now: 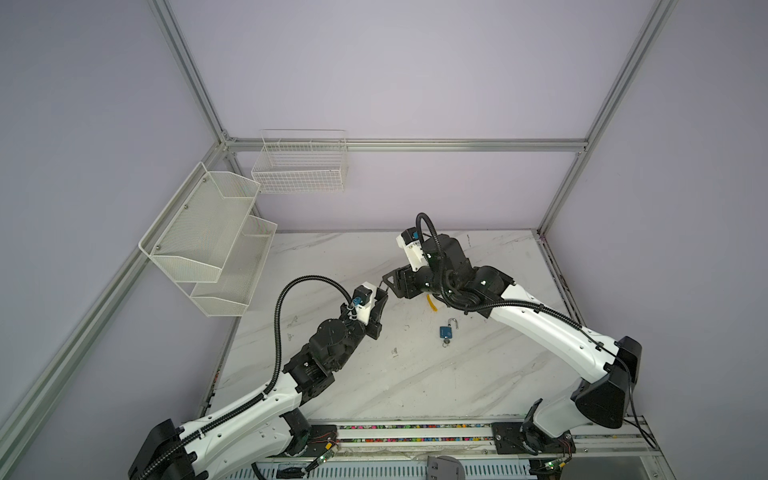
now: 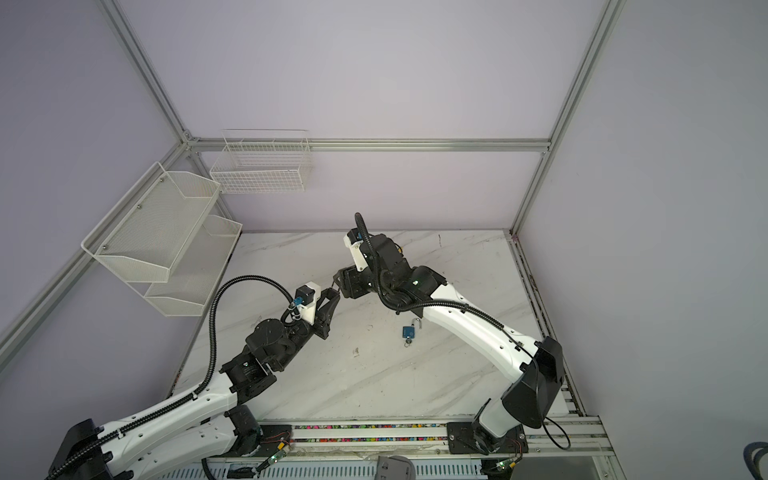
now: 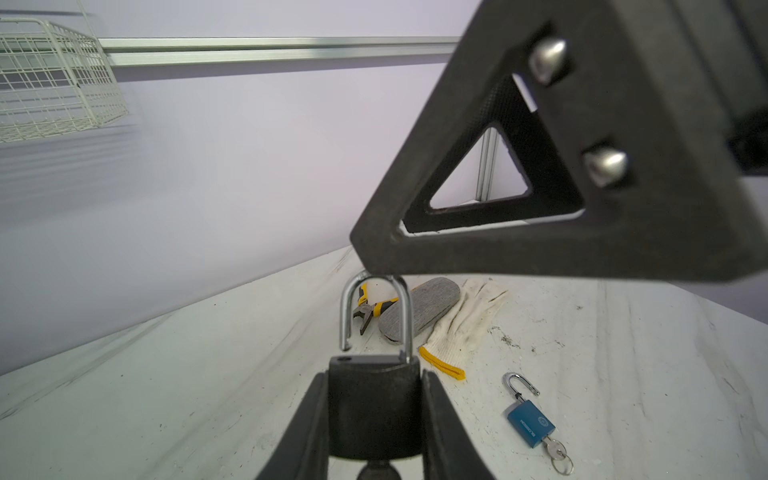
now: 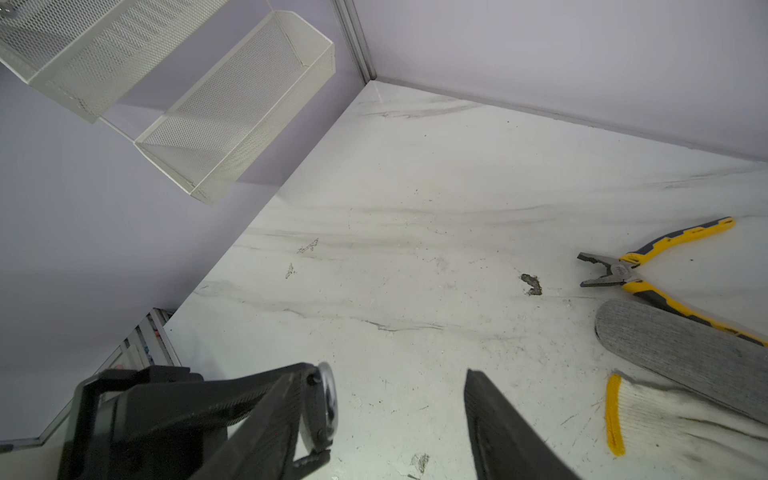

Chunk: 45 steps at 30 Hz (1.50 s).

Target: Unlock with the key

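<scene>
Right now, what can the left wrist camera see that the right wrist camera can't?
Only the left wrist view shows the blue padlock with its key, lying on the table, and the wire basket. Only the right wrist view shows the mesh shelves. Both show the pliers, the grey pad, the white glove and the table.

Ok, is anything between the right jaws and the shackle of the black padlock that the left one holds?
Nothing visible does. The shackle sits right at the tip of the right gripper, whose jaws stand open; pliers and glove lie on the table, off to the side.
</scene>
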### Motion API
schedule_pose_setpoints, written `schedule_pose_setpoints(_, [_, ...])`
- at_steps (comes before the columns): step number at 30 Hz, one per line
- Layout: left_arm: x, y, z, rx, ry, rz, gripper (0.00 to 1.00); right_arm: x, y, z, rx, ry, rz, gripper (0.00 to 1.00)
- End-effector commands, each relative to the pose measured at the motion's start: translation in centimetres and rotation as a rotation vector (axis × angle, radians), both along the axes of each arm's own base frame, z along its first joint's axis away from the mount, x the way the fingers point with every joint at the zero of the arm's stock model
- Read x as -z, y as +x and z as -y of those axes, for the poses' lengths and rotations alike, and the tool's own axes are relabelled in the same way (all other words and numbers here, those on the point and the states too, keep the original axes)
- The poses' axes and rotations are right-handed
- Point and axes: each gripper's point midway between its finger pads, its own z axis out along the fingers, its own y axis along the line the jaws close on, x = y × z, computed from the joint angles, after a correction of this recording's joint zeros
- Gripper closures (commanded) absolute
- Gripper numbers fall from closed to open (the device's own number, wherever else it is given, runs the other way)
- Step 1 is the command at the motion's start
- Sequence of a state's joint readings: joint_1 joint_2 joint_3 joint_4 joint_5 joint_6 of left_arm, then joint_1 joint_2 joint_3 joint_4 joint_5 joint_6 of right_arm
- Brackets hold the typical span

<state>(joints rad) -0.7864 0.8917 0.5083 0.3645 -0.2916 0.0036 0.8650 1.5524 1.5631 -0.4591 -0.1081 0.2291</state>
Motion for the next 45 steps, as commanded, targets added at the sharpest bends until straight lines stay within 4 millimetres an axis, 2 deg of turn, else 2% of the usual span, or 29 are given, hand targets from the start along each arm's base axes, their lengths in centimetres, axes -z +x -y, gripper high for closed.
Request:
schedule_pose_setpoints(1, [-0.9, 0.0, -0.3, -0.010, -0.025, 0.061, 1.00, -0.1, -0.1, -0.1, -0.017, -0.052, 0.023, 0.35])
schedule_pose_setpoints(11, [-0.8, 0.0, -0.7, -0.029, -0.014, 0.070, 1.00, 0.8, 1.4, 0.1, 0.039, -0.130, 0.027, 0.33])
schedule_pose_setpoints(23, [-0.9, -0.3, -1.4, -0.050, 0.008, 0.099, 1.00, 1.7, 2.3, 0.2, 0.066, -0.225, -0.006, 0.33])
schedule_pose_setpoints(28, [-1.3, -0.5, -1.6, -0.049, 0.001, 0.114, 1.00, 2.3, 2.2, 0.7, 0.058, -0.274, -0.005, 0.32])
schedule_pose_setpoints(33, [-1.3, -0.5, -1.6, -0.048, 0.002, 0.123, 1.00, 1.6, 2.0, 1.2, 0.057, -0.283, 0.013, 0.30])
schedule_pose_setpoints(39, [-1.8, -0.6, -1.7, -0.049, -0.019, 0.136, 1.00, 0.9, 0.7, 1.3, -0.004, -0.256, 0.020, 0.29])
schedule_pose_setpoints(45, [-2.1, -0.6, -1.7, -0.050, -0.021, 0.149, 1.00, 1.7, 0.7, 2.0, 0.012, -0.288, 0.020, 0.28])
